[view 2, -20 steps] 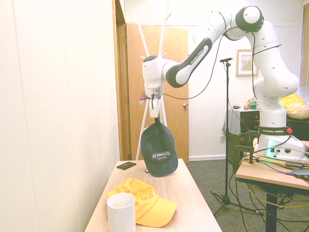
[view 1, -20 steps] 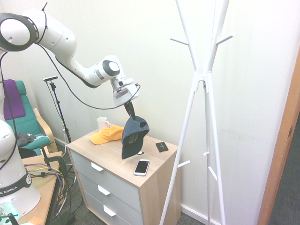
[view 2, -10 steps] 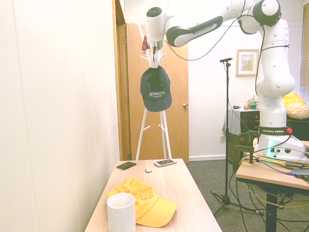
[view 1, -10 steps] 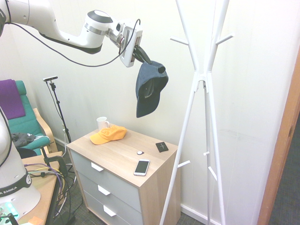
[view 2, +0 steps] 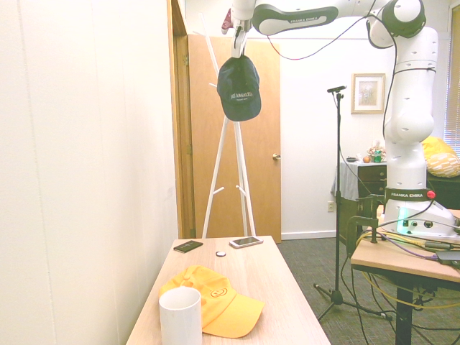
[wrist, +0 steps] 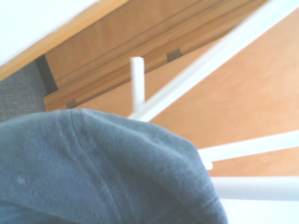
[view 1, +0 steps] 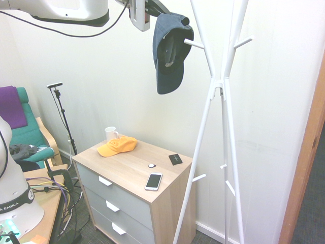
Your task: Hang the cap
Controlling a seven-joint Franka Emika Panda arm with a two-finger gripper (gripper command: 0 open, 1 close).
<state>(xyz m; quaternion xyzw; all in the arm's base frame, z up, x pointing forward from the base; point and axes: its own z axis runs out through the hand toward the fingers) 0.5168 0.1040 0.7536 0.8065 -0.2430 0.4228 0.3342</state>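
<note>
Navy fabric is what I see first: the cap (view 1: 168, 51) is a dark blue baseball cap with a curved brim pointing down and small light lettering on its front, readable only as a pale band in the second exterior view (view 2: 239, 88). It hangs high in the air, pinched at its top edge by the fingers (view 2: 238, 47), which are closed narrowly on the fabric. In the first exterior view its hollow underside faces the white coat stand (view 1: 216, 91), and one upper peg (view 1: 193, 44) reaches into or against that opening; I cannot tell whether the cap's weight is on the peg. The wrist view shows the blue crown (wrist: 93, 172) close up with white pegs beyond it. On the wooden counter (view 1: 127, 170) below I count one orange-yellow cap (view 1: 117, 146), one white mug (view 1: 110, 133), one smartphone (view 1: 153, 181), one small dark square item (view 1: 175, 159) and one tiny round object (view 1: 151, 165). The mug's inside is not visible to me. Three drawers (view 1: 111, 195) front the counter.
</note>
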